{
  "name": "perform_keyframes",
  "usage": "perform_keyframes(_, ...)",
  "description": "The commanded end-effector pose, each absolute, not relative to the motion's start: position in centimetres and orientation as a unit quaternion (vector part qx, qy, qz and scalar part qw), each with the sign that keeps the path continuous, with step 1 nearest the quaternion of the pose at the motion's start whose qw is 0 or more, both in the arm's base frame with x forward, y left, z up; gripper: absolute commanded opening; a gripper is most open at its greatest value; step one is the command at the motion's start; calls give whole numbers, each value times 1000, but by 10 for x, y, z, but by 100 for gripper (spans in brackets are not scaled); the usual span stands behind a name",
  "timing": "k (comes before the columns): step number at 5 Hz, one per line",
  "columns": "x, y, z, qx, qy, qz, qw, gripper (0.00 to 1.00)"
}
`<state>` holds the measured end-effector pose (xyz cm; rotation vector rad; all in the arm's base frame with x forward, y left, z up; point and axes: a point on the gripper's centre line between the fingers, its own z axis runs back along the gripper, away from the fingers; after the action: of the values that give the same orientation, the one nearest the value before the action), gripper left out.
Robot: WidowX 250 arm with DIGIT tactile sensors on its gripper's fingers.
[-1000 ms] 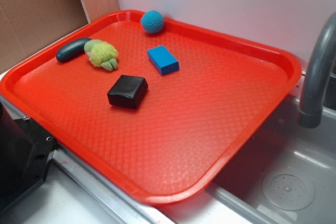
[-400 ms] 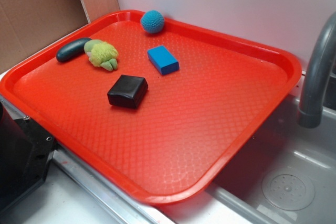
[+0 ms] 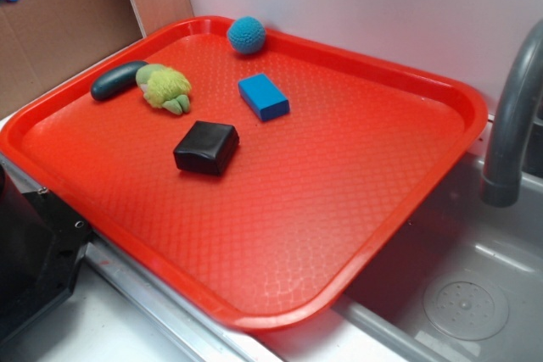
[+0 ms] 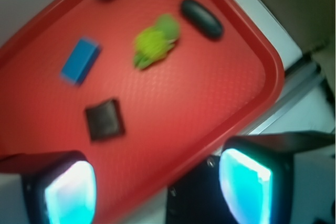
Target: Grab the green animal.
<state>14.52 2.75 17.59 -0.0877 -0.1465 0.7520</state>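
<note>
- Wrist view shows you the gripper [image 4: 157, 187] spread wide, holding nothing, high above the red tray [image 4: 231, 93].
- The green animal [image 4: 154, 42] lies beside the dark green oblong object [image 4: 202, 18].

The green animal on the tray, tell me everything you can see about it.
The green animal is a small fuzzy plush, yellow-green in the body with a paler green head and little feet. It lies on the red tray near the far left corner, right beside the dark green oblong; whether they touch is unclear. Nothing grips it. The wrist view shows it blurred.
</note>
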Motion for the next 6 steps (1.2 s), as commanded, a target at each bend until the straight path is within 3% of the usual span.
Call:
perform_keyframes(1,180,55,135,-30,-122,531,838,100)
perform_keyframes(2,202,62,111,6,-133,570,811,100)
perform_keyframes(3,216,79,95,17,-143,609,780,100)
perform_keyframes(4,219,93,77,49,-136,629,764,100)
perform_keyframes(5,221,103,56,58,-135,645,750,100)
perform_keyframes(6,236,102,36,29,-145,633,760,100)
